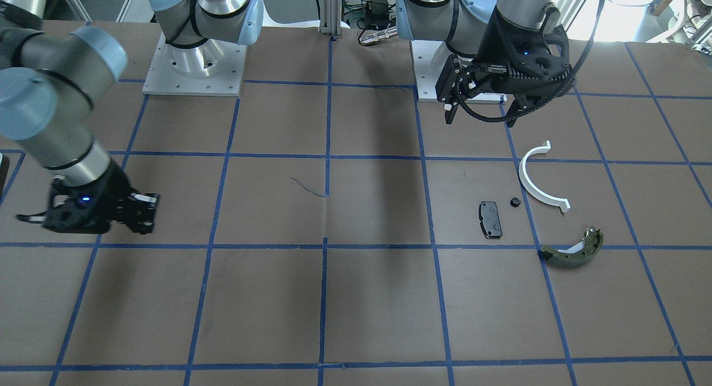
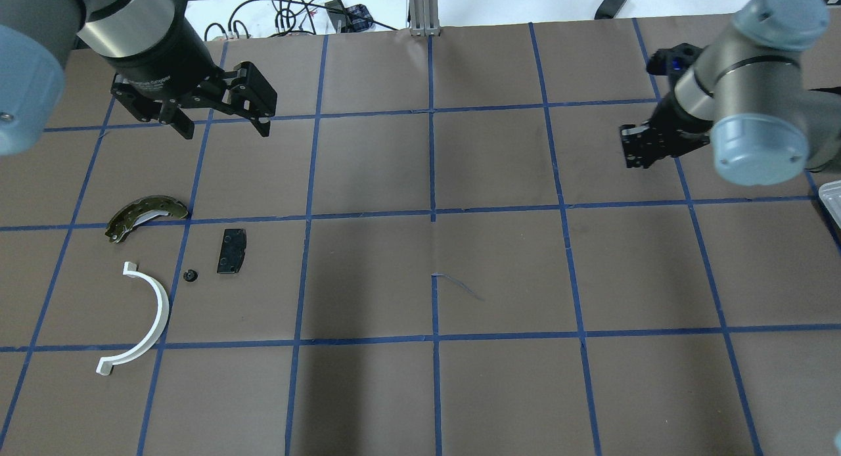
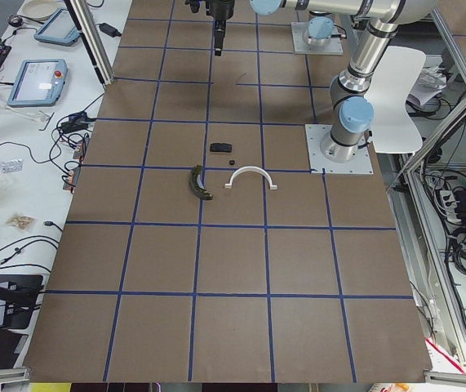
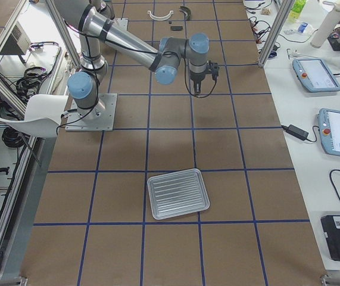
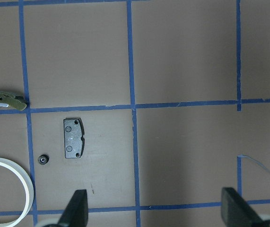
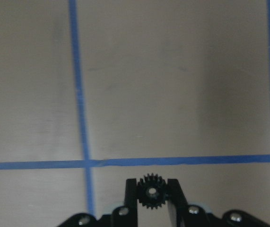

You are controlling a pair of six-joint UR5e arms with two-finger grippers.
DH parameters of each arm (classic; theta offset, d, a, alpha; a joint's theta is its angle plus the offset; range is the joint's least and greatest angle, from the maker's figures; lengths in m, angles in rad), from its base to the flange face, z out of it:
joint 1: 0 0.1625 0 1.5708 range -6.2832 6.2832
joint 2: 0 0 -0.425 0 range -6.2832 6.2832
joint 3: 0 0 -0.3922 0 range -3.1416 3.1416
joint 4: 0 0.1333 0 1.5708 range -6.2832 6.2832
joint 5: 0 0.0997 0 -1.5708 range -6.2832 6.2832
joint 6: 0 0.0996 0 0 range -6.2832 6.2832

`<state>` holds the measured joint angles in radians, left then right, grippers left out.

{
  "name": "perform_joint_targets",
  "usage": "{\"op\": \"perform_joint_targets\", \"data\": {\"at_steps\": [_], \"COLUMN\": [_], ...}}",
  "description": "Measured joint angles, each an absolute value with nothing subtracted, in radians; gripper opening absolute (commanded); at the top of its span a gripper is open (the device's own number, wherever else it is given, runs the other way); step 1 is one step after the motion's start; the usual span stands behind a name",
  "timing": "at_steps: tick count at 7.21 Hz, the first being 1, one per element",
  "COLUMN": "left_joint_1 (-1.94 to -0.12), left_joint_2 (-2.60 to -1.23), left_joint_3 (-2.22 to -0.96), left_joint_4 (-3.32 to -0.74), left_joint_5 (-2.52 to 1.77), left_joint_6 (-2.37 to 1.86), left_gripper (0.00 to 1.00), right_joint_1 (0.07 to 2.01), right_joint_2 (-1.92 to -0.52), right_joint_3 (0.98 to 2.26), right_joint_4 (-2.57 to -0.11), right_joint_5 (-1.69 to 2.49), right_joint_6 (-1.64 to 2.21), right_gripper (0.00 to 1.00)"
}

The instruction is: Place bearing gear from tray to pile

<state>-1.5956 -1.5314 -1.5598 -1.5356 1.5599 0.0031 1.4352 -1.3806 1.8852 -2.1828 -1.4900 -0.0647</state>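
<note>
Bearing gear: small, black, toothed, clamped between the fingertips of the right gripper above the brown table, well apart from both the tray and the pile. The pile holds a white half-ring arc, a black pad and an olive-green brake shoe, with a second small gear between arc and pad. The left gripper hangs near the pile, jaws spread, holding nothing.
</note>
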Motion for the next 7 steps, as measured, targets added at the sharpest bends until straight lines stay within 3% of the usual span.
{"op": "perform_joint_targets", "data": {"at_steps": [3,6,7], "left_joint_1": [-1.595,-1.595,-1.594], "left_joint_2": [-1.528,-1.533,-1.536], "left_joint_3": [-1.576,-1.580,-1.580], "left_joint_4": [-1.529,-1.528,-1.527], "left_joint_5": [1.556,1.554,1.553], "left_joint_6": [0.003,0.002,0.000], "left_gripper": [1.00,1.00,1.00], "right_joint_1": [1.782,1.981,2.026], "right_joint_2": [-1.302,-1.198,-1.176], "right_joint_3": [1.894,1.873,1.870], "right_joint_4": [-2.286,-2.395,-2.427], "right_joint_5": [-1.510,-1.506,-1.503], "right_joint_6": [0.423,0.687,0.732], "right_gripper": [0.11,0.17,0.34]}}
